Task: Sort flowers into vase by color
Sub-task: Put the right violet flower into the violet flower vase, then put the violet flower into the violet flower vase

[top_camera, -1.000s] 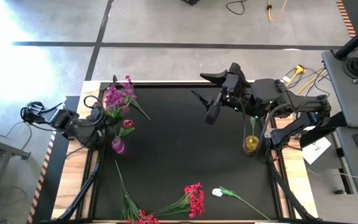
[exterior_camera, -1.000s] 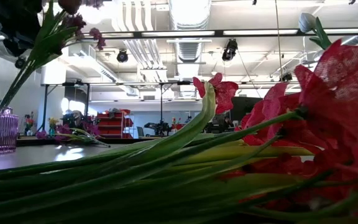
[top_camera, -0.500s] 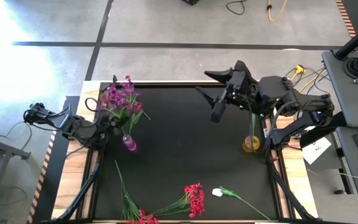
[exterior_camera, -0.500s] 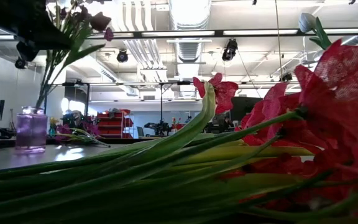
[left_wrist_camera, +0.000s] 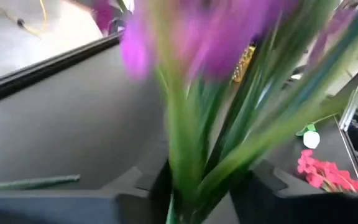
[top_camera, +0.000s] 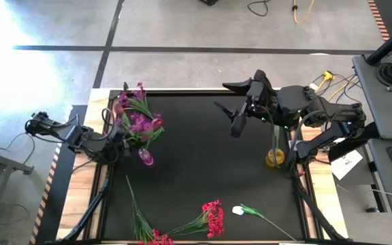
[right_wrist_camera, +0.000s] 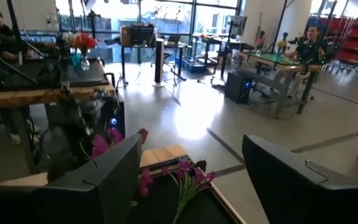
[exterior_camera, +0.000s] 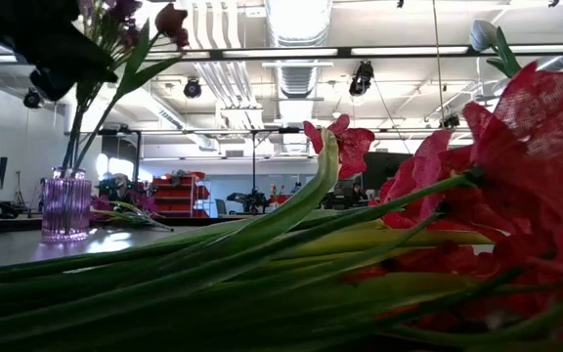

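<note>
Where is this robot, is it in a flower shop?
Probably not a shop. It looks like a big workshop or lab: bare pipes run along the ceiling, work tables stand on a concrete floor, and people sit at them. The flowers are just for practice.

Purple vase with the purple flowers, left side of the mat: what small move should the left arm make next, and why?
Probably open the left claw a little more and back it away from the purple flowers. Their stems already sit in the purple vase, which stands upright on the mat, with the claw's fingers either side of the stems.
</note>
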